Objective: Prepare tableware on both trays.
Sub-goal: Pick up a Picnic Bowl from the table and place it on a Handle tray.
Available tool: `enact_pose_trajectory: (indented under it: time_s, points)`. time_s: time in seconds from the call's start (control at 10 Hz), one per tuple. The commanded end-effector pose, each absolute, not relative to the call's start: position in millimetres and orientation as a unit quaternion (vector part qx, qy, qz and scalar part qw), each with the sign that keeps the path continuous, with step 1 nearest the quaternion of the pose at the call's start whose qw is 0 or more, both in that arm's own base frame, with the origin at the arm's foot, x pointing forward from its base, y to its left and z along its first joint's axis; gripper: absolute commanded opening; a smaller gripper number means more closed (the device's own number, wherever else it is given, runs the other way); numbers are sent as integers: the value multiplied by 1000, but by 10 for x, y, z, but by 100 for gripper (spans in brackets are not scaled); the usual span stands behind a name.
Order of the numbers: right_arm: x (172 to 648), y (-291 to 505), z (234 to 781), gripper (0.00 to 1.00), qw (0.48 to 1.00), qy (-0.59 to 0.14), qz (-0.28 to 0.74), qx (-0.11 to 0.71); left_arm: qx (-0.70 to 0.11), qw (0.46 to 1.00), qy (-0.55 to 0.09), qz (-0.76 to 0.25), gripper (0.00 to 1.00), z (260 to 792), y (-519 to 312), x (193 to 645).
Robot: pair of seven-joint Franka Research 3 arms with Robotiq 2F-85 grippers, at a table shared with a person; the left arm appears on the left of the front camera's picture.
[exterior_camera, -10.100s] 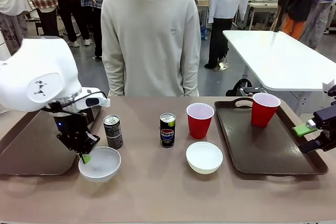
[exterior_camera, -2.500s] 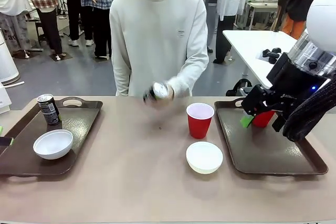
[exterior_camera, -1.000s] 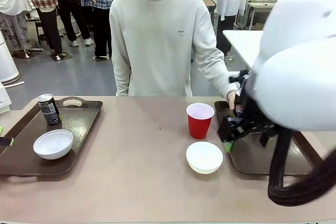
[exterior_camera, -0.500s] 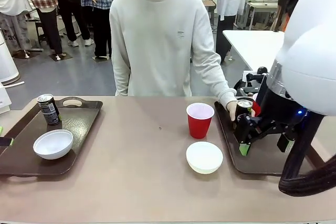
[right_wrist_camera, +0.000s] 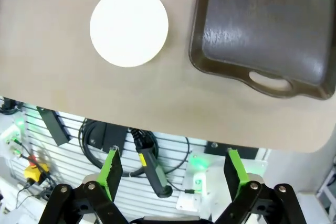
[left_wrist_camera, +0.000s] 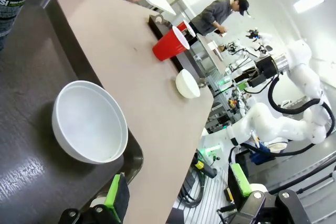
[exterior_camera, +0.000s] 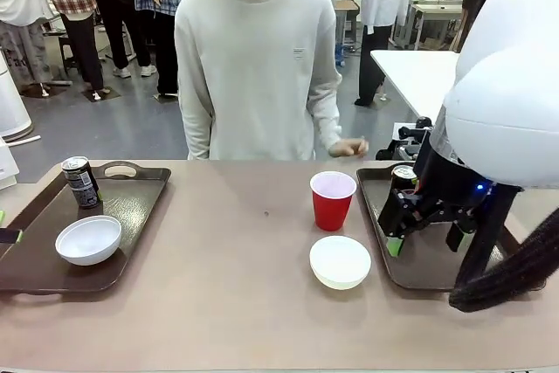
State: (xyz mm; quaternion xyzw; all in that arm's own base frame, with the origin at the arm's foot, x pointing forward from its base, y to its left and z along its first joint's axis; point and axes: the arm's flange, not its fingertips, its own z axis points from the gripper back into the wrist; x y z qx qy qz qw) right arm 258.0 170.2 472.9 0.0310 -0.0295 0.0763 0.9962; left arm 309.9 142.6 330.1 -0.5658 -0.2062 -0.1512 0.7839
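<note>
The left tray (exterior_camera: 131,207) holds a dark grey-silver can (exterior_camera: 80,181) and a white bowl (exterior_camera: 87,239). In the left wrist view my left gripper (left_wrist_camera: 176,192) is open just off that tray's (left_wrist_camera: 31,103) near corner, short of the bowl (left_wrist_camera: 89,121). A black Pepsi can (exterior_camera: 403,178) stands on the right tray (exterior_camera: 417,270). My right gripper (exterior_camera: 424,238) hangs open above this tray, empty. A red cup (exterior_camera: 333,200) and a second white bowl (exterior_camera: 340,261) sit on the table between the trays. Looking down, the right wrist view shows that bowl (right_wrist_camera: 128,26) beside the tray (right_wrist_camera: 262,24), with the gripper (right_wrist_camera: 173,174) holding nothing.
A person stands at the far side, one hand (exterior_camera: 352,148) raised clear of the table. My bulky right arm (exterior_camera: 498,120) covers the back of the right tray. A second red cup (left_wrist_camera: 181,25) shows far off in the left wrist view. Bare tabletop (exterior_camera: 227,251) lies between the trays.
The person's hand let go of the Pepsi can on the right tray and pulled back. My right arm shifted slightly left over that tray. The left arm moved up and aside, and its gripper opened.
</note>
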Motion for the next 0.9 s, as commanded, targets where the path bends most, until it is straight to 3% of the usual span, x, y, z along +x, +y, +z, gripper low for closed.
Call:
enact_pose_trajectory:
  time_s: [0.0,0.6,0.8]
  points:
    - [2725,1668,4396,100,993,-37,91,68,-570,779,-212,-153,100,3311,1432,3079]
    - [3503,2033,3928,100,995,-32,87,44,-570,779,-212,-153,100,3311,1432,3079]
    - [3321,1950,3922,100,995,-25,82,51,-570,779,-212,-153,100,3311,1432,3079]
